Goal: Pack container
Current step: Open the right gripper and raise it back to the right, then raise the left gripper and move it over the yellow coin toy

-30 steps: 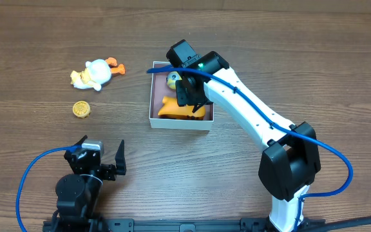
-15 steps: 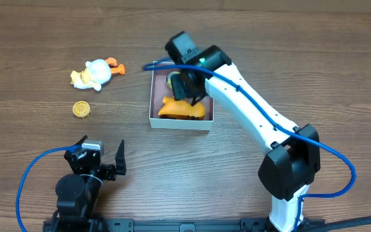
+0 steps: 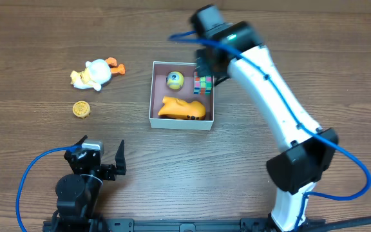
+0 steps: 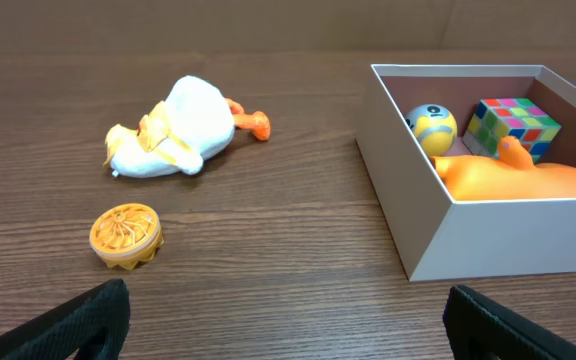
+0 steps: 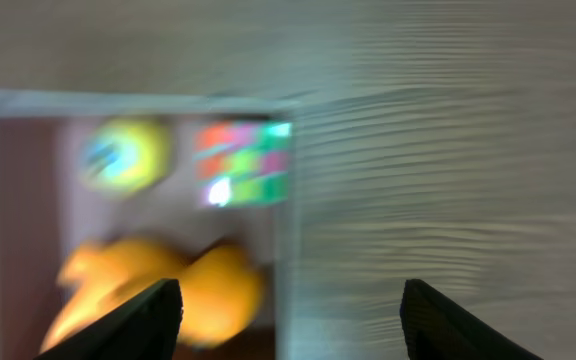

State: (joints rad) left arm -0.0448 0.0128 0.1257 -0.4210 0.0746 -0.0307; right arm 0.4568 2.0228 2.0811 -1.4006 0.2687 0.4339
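Note:
The container (image 3: pixel 152 90) is a shallow white-walled square box at the table's middle; it also shows in the left wrist view (image 4: pixel 408 210) and, blurred, in the right wrist view (image 5: pixel 286 230). Inside lie a yellow ball (image 3: pixel 175 80), a multicoloured cube (image 3: pixel 203 85) and an orange toy (image 3: pixel 182 109). My right gripper (image 3: pixel 209 64) is open and empty, above the box's far right corner. My left gripper (image 3: pixel 102 156) is open and empty near the table's front edge. A white and yellow duck toy (image 3: pixel 94 73) and a small orange round toy (image 3: pixel 81 109) lie left of the box.
The right arm (image 3: pixel 275 109) reaches from the front right across to the box. Blue cables run along both arms. The duck (image 4: pixel 173 128) and the round toy (image 4: pixel 125 236) lie ahead of the left gripper, on bare wood.
The right gripper has lifted out of the box and moved back and right. The multicoloured cube now lies uncovered in the box's far right corner. The left arm has not moved.

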